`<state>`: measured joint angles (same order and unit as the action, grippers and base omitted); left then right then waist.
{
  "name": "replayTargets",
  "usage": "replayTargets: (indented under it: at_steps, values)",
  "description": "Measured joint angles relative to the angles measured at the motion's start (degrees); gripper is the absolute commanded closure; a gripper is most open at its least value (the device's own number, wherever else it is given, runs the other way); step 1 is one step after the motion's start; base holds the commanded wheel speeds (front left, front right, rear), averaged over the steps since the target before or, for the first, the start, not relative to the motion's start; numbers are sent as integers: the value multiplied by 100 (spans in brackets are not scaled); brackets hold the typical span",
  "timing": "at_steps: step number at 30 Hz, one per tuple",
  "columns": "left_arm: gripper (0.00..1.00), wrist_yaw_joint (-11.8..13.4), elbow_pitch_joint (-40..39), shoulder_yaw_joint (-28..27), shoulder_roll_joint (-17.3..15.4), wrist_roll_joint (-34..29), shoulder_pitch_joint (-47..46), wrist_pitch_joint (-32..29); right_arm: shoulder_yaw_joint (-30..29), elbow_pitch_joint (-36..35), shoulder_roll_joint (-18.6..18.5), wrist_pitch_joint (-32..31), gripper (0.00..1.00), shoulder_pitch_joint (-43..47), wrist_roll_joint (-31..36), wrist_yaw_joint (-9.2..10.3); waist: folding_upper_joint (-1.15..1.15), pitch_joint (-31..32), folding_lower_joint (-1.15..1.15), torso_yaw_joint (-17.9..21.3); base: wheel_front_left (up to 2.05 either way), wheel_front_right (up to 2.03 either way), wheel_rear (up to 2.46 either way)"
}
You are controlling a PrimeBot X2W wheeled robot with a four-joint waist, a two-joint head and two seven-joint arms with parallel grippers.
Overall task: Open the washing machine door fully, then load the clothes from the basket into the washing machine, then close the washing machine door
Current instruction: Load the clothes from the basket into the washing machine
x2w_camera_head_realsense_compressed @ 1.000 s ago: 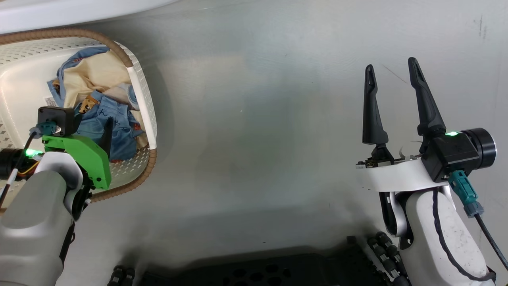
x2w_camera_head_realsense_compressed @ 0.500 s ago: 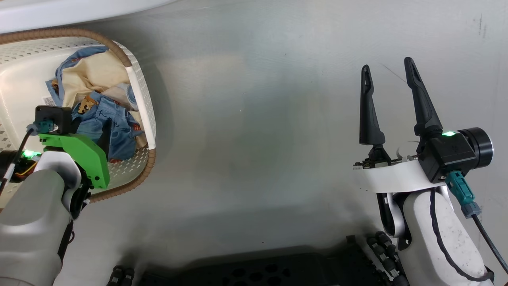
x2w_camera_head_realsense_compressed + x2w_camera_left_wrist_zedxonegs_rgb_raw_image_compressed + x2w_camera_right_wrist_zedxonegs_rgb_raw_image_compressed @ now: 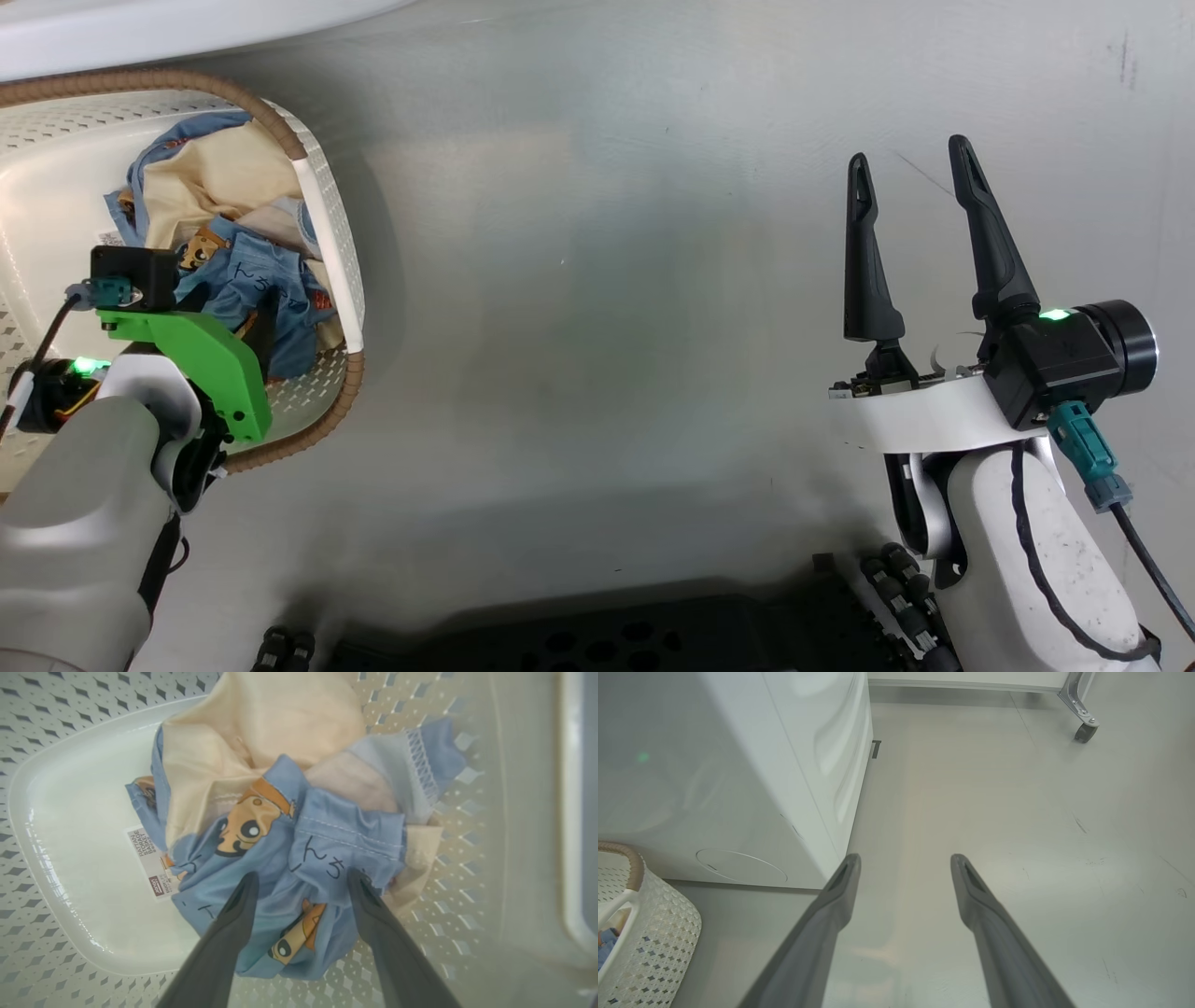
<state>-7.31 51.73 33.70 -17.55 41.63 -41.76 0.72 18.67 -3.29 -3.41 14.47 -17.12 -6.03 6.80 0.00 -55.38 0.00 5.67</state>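
Item one for you, operator: the basket (image 3: 329, 229), cream and perforated with a brown rim, stands on the floor (image 3: 597, 280) at its left side, below a white strip of the washing machine (image 3: 140, 28). It holds the clothes (image 3: 245, 280), blue and cream, bunched against its right wall. Item two: the left gripper (image 3: 261, 327) reaches down into the basket over that heap, and you see both dark fingers of it past the green mount (image 3: 201, 359). Item three: the right gripper (image 3: 909, 154) hangs over bare floor well to the right, its two fingers parted with nothing between them.
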Motion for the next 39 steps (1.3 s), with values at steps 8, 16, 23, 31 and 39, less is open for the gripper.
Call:
replayTargets:
  at_steps: [8,16,23,31,39]
  values:
    - [100,-1,-52,236,-14,310,-38,-174,-11,0,1,0,0,-2,-11,40,0,11,0,15,0,0,0]
    - [100,-1,-89,383,-34,483,-41,-116,-136,2,2,0,0,-10,-15,41,0,126,0,-5,0,0,0]
    - [100,-1,-175,509,-77,703,-34,107,-171,25,3,0,0,-73,-15,41,0,324,0,-63,0,0,0]
    - [100,-1,-212,565,-89,868,91,504,-194,159,2,1,0,-122,-12,41,0,645,0,-163,0,0,0]
    - [100,-1,-283,634,-83,1048,337,1114,-287,313,0,0,0,-124,5,41,0,1068,-1,-281,0,0,0]
